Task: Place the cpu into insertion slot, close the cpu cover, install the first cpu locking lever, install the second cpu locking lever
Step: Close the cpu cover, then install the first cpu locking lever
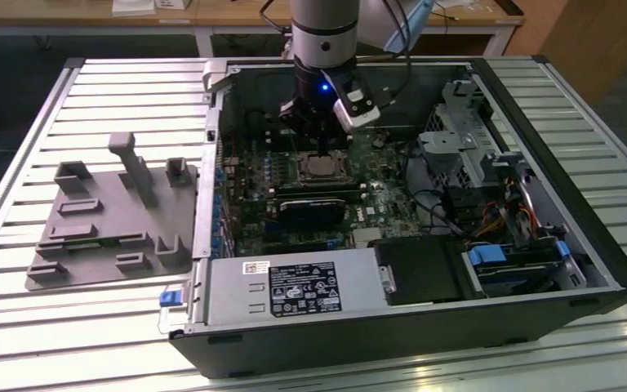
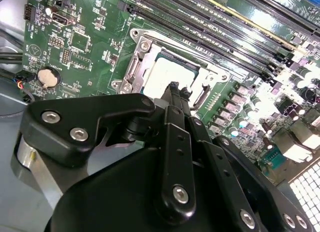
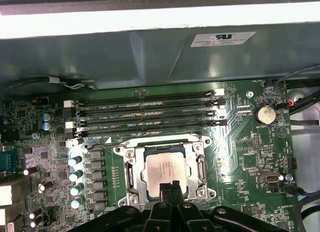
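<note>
Grey cpu (image 3: 162,168) (flat, square) framed by cpu cover (image 3: 133,174).

A table (image 1: 74,331) of pale metal slats is seen in the exterior view. An open black computer case (image 1: 346,349) is laid on its side on the slats, across the middle and the exterior view's right. A grey moulded plate (image 1: 101,241) with upright holders is set flat at the exterior view's left, just beside the case.

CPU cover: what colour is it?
The cpu cover is silvery bare metal, framing the dull grey cpu. It shows best in the first wrist view.
</note>
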`<action>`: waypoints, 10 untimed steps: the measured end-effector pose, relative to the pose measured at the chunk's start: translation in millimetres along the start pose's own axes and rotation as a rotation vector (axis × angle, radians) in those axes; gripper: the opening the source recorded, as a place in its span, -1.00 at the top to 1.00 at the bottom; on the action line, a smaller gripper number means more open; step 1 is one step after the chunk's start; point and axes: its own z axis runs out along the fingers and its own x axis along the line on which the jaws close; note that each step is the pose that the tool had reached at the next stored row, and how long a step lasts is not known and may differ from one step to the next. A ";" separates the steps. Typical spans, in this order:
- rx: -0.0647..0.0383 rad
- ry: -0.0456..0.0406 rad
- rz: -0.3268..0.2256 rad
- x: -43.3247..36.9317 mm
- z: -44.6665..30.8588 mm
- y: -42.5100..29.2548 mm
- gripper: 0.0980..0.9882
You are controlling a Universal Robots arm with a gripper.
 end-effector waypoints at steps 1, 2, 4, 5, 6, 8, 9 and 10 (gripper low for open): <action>0.000 0.0000 0.000 0.0 0.0 0.0 0.99; 0.000 0.0000 0.000 0.0 -0.1 0.0 0.99; 0.000 -0.0001 0.000 -0.1 -1.1 0.1 0.99; 0.000 -0.0001 0.000 -0.1 -1.2 0.1 0.99; 0.000 0.0000 0.000 -0.1 -1.3 0.1 0.99; 0.000 0.0000 0.000 -0.1 -1.4 0.1 0.99; 0.000 0.0000 0.000 -0.1 -1.5 0.1 0.99; 0.000 0.0000 0.000 -0.1 -1.6 0.1 0.99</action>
